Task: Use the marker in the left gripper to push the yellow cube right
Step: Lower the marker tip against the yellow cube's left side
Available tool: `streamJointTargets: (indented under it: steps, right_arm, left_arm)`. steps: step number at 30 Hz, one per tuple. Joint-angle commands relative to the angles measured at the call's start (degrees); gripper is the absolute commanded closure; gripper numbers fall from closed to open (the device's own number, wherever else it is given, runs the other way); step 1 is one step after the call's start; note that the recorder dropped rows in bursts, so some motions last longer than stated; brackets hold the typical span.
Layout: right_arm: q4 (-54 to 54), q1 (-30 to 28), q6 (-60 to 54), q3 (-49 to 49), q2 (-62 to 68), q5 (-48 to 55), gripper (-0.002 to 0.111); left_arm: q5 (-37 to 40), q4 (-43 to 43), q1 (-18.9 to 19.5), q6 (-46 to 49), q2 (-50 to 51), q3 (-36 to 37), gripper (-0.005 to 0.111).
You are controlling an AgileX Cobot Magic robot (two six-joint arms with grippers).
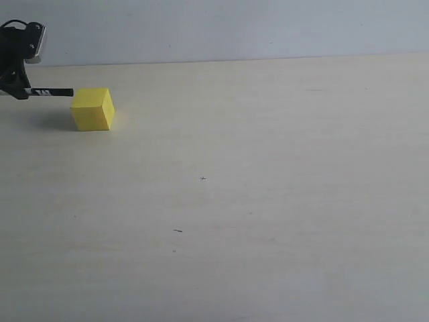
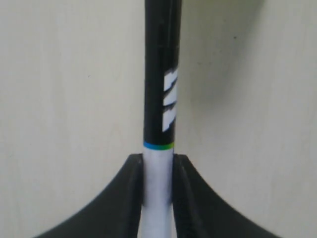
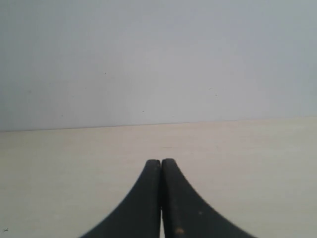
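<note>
The yellow cube (image 1: 93,109) sits on the pale table at the far left of the exterior view. My left gripper (image 1: 16,89) is at the left edge, shut on the marker (image 1: 50,92), which lies level and points right. Its black tip reaches the cube's upper left edge; whether it touches I cannot tell. In the left wrist view the two black fingers clamp the marker's (image 2: 161,99) white barrel at my left gripper (image 2: 158,168), and a blurred edge of the cube shows at the top of that view. My right gripper (image 3: 161,162) is shut on nothing, high over bare table.
The light wooden table (image 1: 268,188) stretches to the right of the cube, with tiny dark specks (image 1: 202,178) on it. A pale wall (image 1: 234,27) stands behind the table's far edge.
</note>
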Motion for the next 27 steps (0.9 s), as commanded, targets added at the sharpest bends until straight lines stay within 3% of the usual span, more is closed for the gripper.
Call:
streamJointTargets:
  steps: [1,9,17,27]
  right_arm:
    - [-0.1,-0.1,-0.1,0.3,-0.3,-0.3,0.108]
    - [-0.1,-0.1,-0.1,0.3,-0.3,-0.3,0.108]
    - [-0.1,-0.1,-0.1,0.3,-0.3,-0.3,0.108]
    - [-0.1,-0.1,-0.1,0.3,-0.3,-0.3,0.108]
  left_arm:
    - [1.4,-3.6,3.8,3.4,-0.2,-0.5,0.107]
    - [6.4,-4.2,6.6,1.8,0.2,-0.5,0.107]
    - [6.4,0.6,2.6,-0.3,2.2,-0.5,0.107]
    - [5.5,1.8,2.3,-2.6,3.8,-0.8,0.107]
